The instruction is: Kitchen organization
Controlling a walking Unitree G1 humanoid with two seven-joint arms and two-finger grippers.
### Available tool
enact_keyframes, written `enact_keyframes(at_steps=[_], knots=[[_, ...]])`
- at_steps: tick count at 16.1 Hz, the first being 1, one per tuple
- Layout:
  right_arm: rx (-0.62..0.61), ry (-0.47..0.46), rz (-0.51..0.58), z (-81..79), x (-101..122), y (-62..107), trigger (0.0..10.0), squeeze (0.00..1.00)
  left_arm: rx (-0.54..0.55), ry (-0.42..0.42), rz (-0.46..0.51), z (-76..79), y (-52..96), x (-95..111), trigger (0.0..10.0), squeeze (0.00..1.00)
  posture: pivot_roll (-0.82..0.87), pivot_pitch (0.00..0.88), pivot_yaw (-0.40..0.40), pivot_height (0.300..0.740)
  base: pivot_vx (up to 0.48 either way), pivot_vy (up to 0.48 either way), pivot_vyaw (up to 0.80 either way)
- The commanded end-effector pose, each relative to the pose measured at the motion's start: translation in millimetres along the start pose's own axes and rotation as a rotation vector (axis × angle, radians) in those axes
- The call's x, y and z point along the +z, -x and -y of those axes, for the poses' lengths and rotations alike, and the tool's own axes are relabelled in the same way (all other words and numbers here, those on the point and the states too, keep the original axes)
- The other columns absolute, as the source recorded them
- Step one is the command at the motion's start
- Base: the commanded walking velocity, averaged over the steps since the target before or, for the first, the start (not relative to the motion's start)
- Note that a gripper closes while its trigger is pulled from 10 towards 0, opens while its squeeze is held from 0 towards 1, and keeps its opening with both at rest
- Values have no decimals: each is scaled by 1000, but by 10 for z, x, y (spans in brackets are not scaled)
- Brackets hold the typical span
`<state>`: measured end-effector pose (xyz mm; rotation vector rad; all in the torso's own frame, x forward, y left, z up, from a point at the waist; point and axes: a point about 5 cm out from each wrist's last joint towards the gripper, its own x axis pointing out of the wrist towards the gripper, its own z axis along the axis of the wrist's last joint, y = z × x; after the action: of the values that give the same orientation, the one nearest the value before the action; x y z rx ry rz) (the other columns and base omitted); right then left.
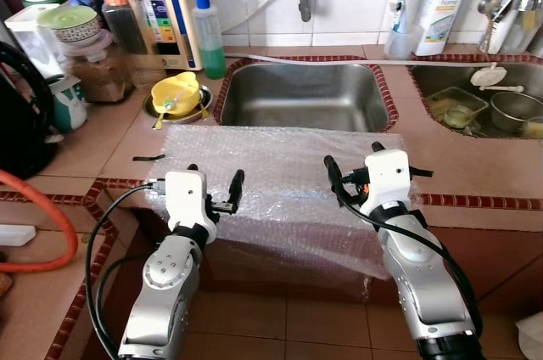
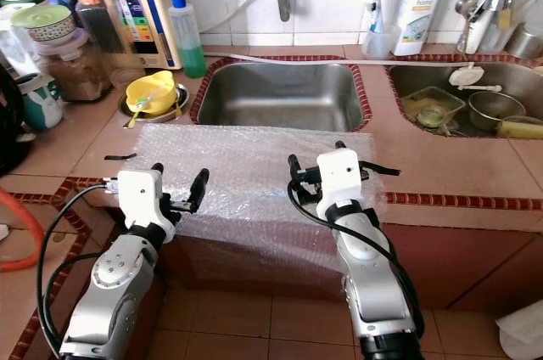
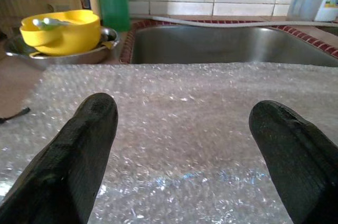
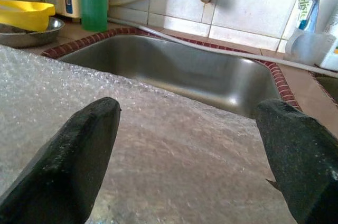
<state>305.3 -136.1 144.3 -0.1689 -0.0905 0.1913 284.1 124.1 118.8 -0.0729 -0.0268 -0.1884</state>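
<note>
Two pincers hang over the near edge of the surface (image 1: 475,173), both spread wide and gripping nothing. The left pincer (image 1: 214,182) and the right pincer (image 1: 349,171) each hover just above a sheet of bubble wrap (image 1: 280,173), which lies flat under and ahead of them and spills down over the front lip of the surface below them. Beyond the fingertips sits the empty steel sink (image 1: 304,95); off past the left pincer, a yellow bowl (image 1: 176,92) rests in a metal dish.

That sheet looks feather-light, floppy and a bit slick, so I'd judge it will sag, slide and crumple the moment it's lifted rather than hold any shape. A pinch on flat plastic from above may just skate off. The likeliest hold, to my eye, is the draped front edge right beneath each pincer, where a finger can get under the loose hanging part. Taking it with both sides together should stop it folding in the middle.
</note>
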Motion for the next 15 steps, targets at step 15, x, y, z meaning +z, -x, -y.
enact_keyframes(at_steps=[15], knots=[[-7,-31,16,-24,20,-51,10000,0,0,20,-8,11,-56,-106,10000,0,-206,0,64,740,0,0,0]])
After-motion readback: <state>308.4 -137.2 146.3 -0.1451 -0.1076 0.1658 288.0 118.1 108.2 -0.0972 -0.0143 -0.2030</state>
